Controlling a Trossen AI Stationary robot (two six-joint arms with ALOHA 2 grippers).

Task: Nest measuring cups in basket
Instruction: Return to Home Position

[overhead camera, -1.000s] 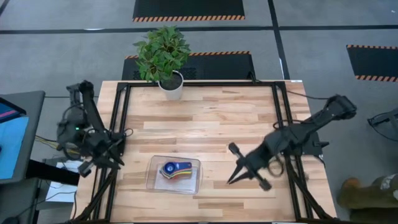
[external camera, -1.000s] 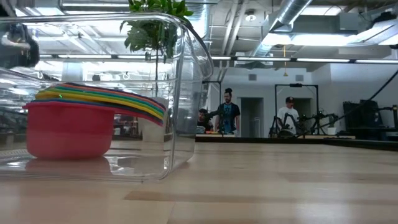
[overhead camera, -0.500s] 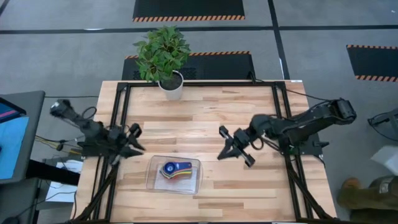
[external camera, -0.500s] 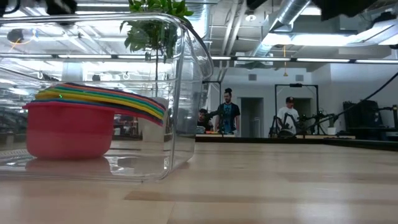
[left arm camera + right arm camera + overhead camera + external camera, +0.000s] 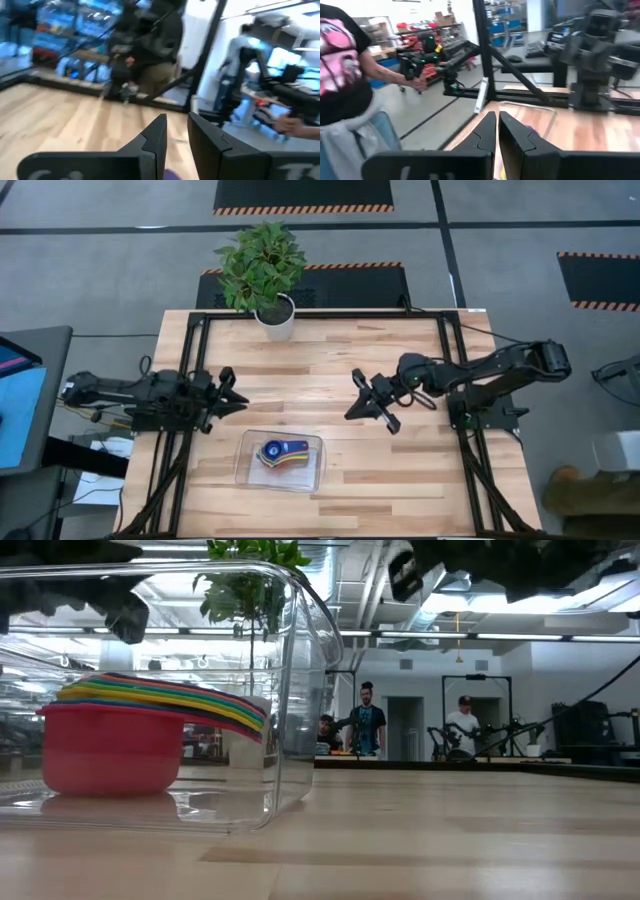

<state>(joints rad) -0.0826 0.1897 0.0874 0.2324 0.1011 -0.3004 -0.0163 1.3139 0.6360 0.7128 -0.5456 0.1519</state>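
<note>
The measuring cups [image 5: 282, 452] lie nested in one stack inside the clear basket [image 5: 243, 442], near the table's near edge. In the low view the red cup [image 5: 110, 745] sits at the bottom of the stack, on the basket's floor, with coloured handles fanned above it behind the clear wall [image 5: 290, 690]. My left gripper [image 5: 240, 400] hovers left of and beyond the basket with a narrow gap between its fingers [image 5: 177, 127]. My right gripper [image 5: 348, 414] hovers right of the basket, nearly shut [image 5: 497, 120]. Both are empty.
A white pot with a green plant [image 5: 276, 317] stands at the far edge. Black frame rails [image 5: 196, 380] run along the table's left and right sides. Bare wood lies between the two grippers and right of the basket. People show in the room beyond the table.
Both arms have reached out over the table. My left gripper has swung from the left rail toward the right, ending left of and beyond the basket. My right gripper has moved from the near right toward the far edge and the left. The cups and basket have stayed still.
</note>
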